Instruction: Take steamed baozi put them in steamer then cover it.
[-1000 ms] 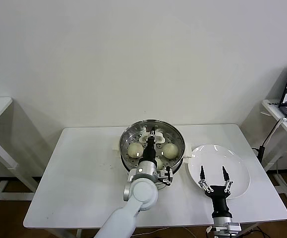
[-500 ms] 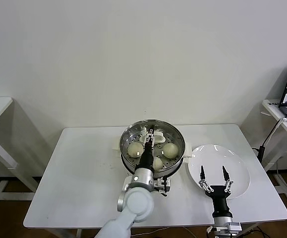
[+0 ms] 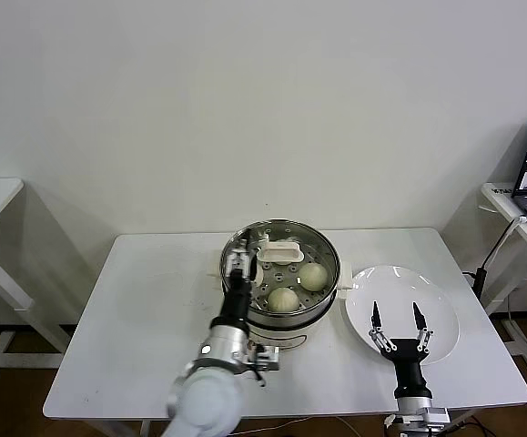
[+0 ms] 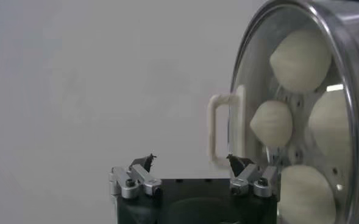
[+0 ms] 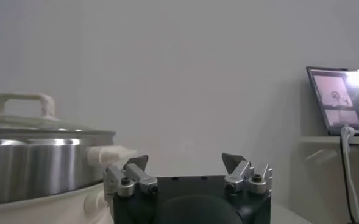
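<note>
baozi (image 3: 284, 299) in steamer (image 3: 322, 305) (lid on)

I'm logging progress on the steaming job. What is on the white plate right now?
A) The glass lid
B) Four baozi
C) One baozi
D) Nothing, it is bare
D: in the head view the plate carries no baozi and no lid; the right gripper hangs open over its near edge, and the baozi sit in the steamer under the lid.

Baozi (image 3: 284, 299) inside steamer (image 3: 322, 301)
</note>
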`<action>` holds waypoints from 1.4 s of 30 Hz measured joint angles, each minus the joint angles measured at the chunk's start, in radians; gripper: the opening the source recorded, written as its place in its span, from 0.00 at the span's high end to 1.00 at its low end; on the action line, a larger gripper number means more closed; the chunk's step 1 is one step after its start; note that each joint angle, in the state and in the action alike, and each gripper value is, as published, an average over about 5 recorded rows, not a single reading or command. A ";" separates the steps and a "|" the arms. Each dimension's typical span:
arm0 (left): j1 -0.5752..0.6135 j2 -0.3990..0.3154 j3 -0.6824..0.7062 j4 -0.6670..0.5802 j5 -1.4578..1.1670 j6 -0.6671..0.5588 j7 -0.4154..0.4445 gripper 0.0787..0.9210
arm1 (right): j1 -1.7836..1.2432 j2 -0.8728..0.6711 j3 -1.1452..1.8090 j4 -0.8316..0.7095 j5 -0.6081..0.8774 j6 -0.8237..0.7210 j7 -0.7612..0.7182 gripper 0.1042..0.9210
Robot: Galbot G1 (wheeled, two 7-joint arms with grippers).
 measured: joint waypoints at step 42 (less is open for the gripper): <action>0.464 -0.108 -0.660 -0.085 -1.172 -0.520 -0.190 0.12 | -0.070 -0.008 0.012 0.264 0.059 -0.201 -0.010 0.12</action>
